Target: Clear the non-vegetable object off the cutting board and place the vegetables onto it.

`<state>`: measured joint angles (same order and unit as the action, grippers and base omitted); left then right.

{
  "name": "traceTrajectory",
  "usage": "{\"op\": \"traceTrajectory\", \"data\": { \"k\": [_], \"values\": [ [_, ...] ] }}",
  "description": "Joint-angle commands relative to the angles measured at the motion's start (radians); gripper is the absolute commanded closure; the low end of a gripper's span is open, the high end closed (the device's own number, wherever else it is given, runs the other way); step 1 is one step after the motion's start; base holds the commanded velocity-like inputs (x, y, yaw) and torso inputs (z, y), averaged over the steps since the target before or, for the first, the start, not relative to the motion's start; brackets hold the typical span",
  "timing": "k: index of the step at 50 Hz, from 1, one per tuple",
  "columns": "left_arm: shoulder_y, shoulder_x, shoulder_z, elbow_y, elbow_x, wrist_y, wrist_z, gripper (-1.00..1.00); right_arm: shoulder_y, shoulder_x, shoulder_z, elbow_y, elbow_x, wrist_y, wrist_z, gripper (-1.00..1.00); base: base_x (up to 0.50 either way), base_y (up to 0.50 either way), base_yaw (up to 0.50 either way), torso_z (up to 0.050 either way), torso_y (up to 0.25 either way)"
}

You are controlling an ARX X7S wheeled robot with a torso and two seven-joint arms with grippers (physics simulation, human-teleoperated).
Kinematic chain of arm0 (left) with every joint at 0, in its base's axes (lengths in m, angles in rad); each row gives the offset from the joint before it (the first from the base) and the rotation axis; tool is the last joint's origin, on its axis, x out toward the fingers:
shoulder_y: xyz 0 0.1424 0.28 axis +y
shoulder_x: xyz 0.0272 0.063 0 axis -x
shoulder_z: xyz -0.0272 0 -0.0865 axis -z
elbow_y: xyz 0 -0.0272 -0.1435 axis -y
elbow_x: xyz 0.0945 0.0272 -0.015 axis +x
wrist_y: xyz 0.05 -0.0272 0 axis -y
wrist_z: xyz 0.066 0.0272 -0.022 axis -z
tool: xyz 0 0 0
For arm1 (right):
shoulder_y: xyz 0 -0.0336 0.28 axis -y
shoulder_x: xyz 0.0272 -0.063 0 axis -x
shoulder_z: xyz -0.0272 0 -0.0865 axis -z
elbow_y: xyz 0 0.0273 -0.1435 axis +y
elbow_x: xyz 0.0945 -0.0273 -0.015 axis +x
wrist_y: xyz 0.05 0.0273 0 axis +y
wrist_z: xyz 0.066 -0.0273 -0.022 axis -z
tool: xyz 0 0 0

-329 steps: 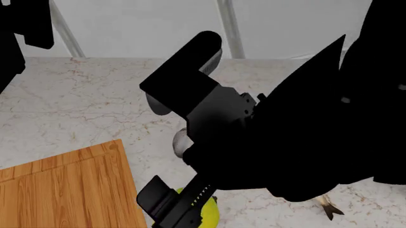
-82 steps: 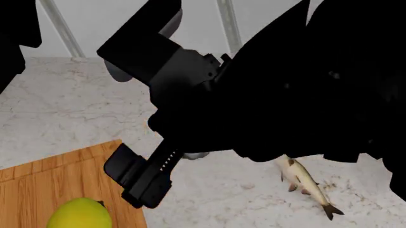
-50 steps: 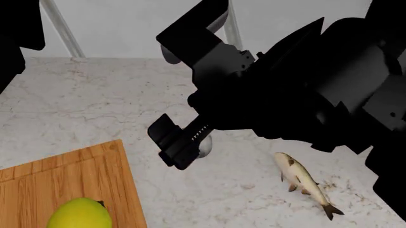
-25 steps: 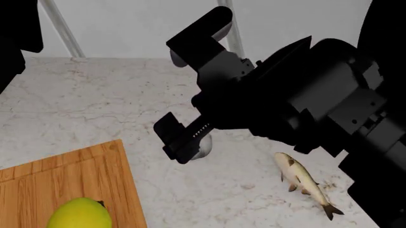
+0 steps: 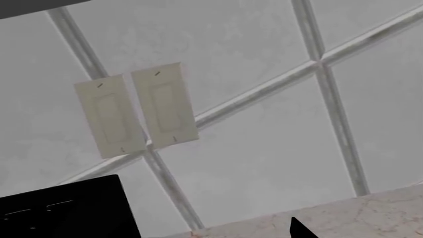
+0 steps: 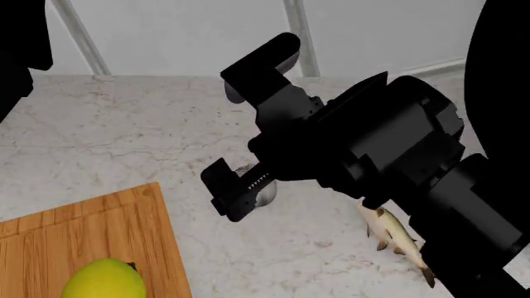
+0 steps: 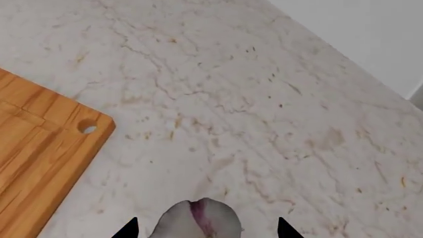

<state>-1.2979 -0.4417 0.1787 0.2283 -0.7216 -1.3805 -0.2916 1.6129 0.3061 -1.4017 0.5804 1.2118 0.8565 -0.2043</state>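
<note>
Two arms are fitted to the robot, and only the right one is seen at work. It is stretched across the head view from the lower right, its bulky dark forearm angled up and leftward over the marble counter (image 6: 108, 136), partly covering the fish (image 6: 389, 233), which lies on the bare stone well apart from the cutting board (image 6: 83, 242). The right gripper (image 6: 248, 130) is held wide open, one finger raised toward the wall and the other lowered just beside the garlic bulb (image 6: 267, 194). In the right wrist view the garlic bulb (image 7: 198, 220) is framed between the two dark fingertips (image 7: 127, 230), resting on the counter (image 7: 264, 109) with a purple streak on its top; whether the pads touch it cannot be told. The corner of the cutting board (image 7: 39, 148), with its round hole, is seen nearby. The yellow-green vegetable (image 6: 103, 280) sits on the board near its front edge. The left gripper's state cannot be told: its wrist camera is pointed at a tiled wall bearing two pale switch plates (image 5: 135, 115).
</note>
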Motion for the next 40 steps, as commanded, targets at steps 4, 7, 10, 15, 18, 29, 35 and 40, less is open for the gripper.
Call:
{"op": "traceTrajectory", "data": {
  "k": [4, 7, 10, 15, 18, 29, 35, 40],
  "values": [
    [-0.001, 0.008, -0.024, -0.001, 0.006, 0.002, 0.027, -1.00, -0.046, -0.046, 0.010, 0.041, -0.026, -0.024, -0.046, -1.00, 0.00, 0.00, 0.00, 0.000, 0.000],
    [-0.003, 0.007, -0.026, 0.000, 0.004, 0.001, 0.024, -1.00, -0.050, -0.045, 0.010, 0.048, -0.026, -0.023, -0.044, -1.00, 0.00, 0.00, 0.00, 0.000, 0.000],
    [0.000, 0.007, -0.026, 0.002, 0.002, 0.000, 0.022, -1.00, -0.054, -0.042, 0.012, 0.040, -0.021, -0.021, -0.040, -1.00, 0.00, 0.00, 0.00, 0.000, 0.000],
    [-0.004, 0.008, -0.027, 0.001, -0.002, -0.002, 0.019, -1.00, -0.071, -0.037, 0.025, 0.037, -0.007, -0.027, -0.035, -1.00, 0.00, 0.00, 0.00, 0.000, 0.000],
    [-0.001, 0.007, -0.028, 0.001, -0.004, 0.000, 0.018, -1.00, -0.085, -0.035, 0.029, 0.037, -0.002, -0.031, -0.031, -1.00, 0.00, 0.00, 0.00, 0.000, 0.000],
    [0.001, 0.005, -0.027, -0.003, -0.009, 0.005, 0.015, -1.00, -0.106, -0.032, 0.025, 0.036, -0.001, -0.030, -0.023, -1.00, 0.00, 0.00, 0.00, 0.000, 0.000],
    [0.001, 0.009, -0.026, -0.005, -0.013, 0.007, 0.012, -1.00, -0.111, -0.020, 0.024, 0.021, 0.004, -0.017, -0.006, -1.00, 0.00, 0.00, 0.00, 0.000, 0.000],
    [-0.010, 0.010, -0.027, -0.004, -0.018, 0.001, 0.008, -1.00, -0.096, 0.002, 0.030, -0.019, 0.015, 0.005, 0.019, 1.00, 0.00, 0.00, 0.00, 0.000, 0.000]
  ]
}}
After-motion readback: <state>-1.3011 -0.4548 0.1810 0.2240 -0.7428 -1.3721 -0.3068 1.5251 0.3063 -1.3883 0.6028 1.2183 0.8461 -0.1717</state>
